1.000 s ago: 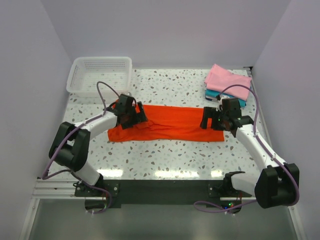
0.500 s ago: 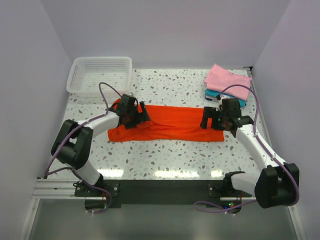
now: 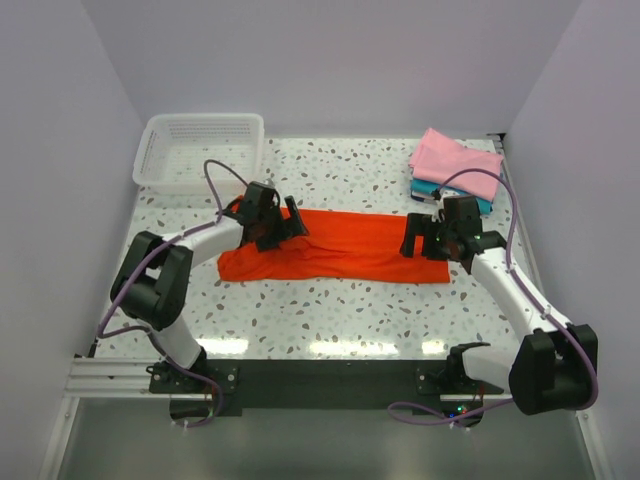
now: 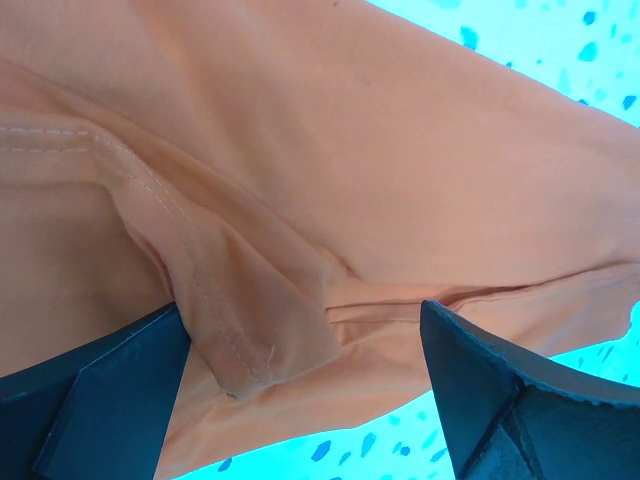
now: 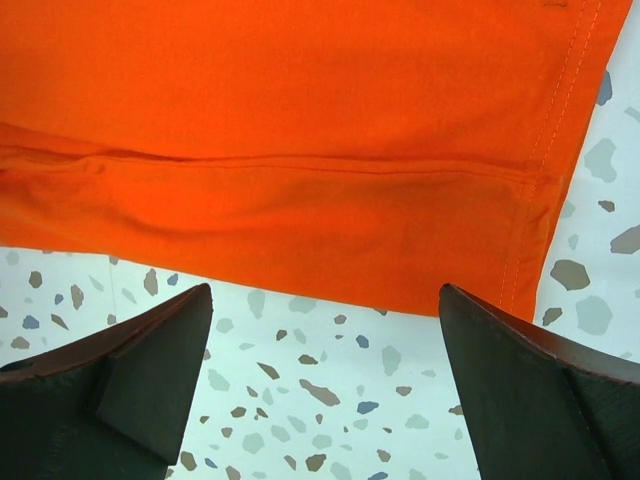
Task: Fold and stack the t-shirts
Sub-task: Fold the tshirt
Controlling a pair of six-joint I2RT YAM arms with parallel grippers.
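Found the left gripper (image 4: 300,395) spread to its widest and gripping nothing, jaws straddling a puckered, stitched fold of the orange-red t-shirt (image 3: 345,245) near its left end. Found the right gripper (image 5: 325,385) equally wide and empty, poised over the shirt's near hem at the right end, with speckled table (image 3: 330,305) showing between the jaws. Noted no cloth pinched in either wrist view.

Saw the shirt lying as a long flat band across the middle of the table, probably doubled lengthwise, to judge by the layered seam lines. Judged the two arms stationed at opposite ends in order to take both ends together and bring one over the other, keeping the band square. Judged the left end the harder one: lumped sleeve cloth there, likely to bunch or slip if only the top layer got caught.

Further out, marked the light pink t-shirt (image 3: 445,158) folded on top of the teal t-shirt (image 3: 422,187) at the far right corner, presumably the stack awaiting this one. Marked the white mesh basket (image 3: 200,150) at the far left corner, beyond the left arm.
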